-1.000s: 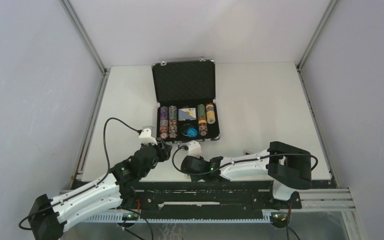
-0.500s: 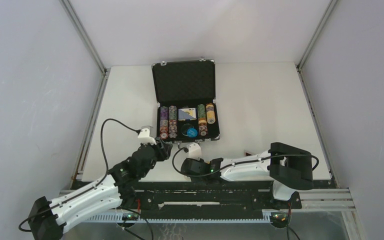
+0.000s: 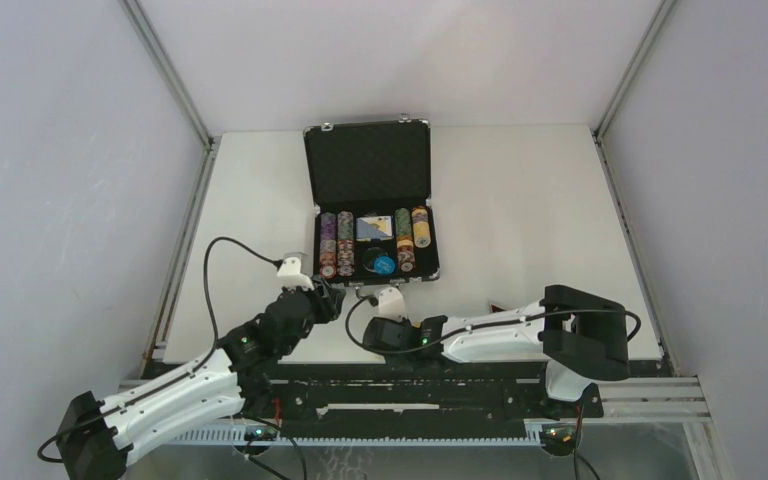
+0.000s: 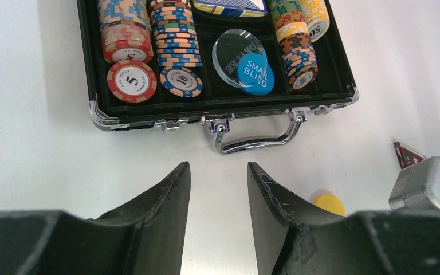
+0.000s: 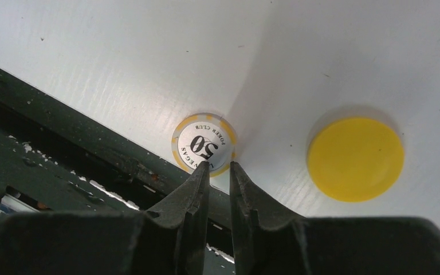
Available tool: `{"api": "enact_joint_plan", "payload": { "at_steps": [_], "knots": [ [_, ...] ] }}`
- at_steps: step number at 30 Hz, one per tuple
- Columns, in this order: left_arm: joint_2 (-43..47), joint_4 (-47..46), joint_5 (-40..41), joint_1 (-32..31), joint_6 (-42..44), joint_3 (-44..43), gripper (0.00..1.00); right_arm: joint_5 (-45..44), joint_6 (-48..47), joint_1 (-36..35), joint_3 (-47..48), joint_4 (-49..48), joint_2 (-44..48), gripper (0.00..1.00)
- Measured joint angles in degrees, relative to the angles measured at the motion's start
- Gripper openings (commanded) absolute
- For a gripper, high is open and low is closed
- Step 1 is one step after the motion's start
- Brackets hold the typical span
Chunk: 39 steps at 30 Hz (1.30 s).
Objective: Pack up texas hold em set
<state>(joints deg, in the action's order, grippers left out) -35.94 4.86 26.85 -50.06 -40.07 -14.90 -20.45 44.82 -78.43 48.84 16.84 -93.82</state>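
The black briefcase (image 3: 367, 165) lies open mid-table, lid up. Its tray holds multicoloured chip stacks (image 4: 175, 40), a card deck (image 4: 232, 6), a clear round button (image 4: 232, 51) and a blue "small blind" button (image 4: 259, 74). My left gripper (image 4: 218, 169) is open and empty, just short of the case's metal handle (image 4: 255, 137). A loose yellow "50" chip (image 5: 204, 143) lies flat at the table's near edge. My right gripper (image 5: 219, 166) hovers over its rim, jaws narrowly apart with nothing between. A yellow button (image 5: 355, 158) lies beside the chip. A red-black triangle token (image 3: 493, 303) rests by the right arm.
The black mounting rail (image 5: 63, 143) runs along the table's near edge, right below the loose chip. Both grippers sit close together in front of the case, left gripper (image 3: 332, 297) and right gripper (image 3: 372, 335). Metal frame posts (image 3: 175, 80) and grey walls border the table.
The right gripper has crept slightly toward the near edge. The left arm has barely shifted. Both grippers' openings look unchanged.
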Motion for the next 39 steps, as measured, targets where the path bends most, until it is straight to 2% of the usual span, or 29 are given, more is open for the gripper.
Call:
{"api": "enact_joint_plan", "payload": {
  "at_steps": [20,39],
  "knots": [
    [-0.1,0.1,0.0,0.4,0.0,0.0,0.46,1.8,-7.0,9.4,1.3,-0.8,0.0,0.27],
    [1.3,0.5,0.0,0.6,0.0,0.0,0.46,3.0,-7.1,6.3,2.7,-2.2,-2.9,0.27]
  ]
}}
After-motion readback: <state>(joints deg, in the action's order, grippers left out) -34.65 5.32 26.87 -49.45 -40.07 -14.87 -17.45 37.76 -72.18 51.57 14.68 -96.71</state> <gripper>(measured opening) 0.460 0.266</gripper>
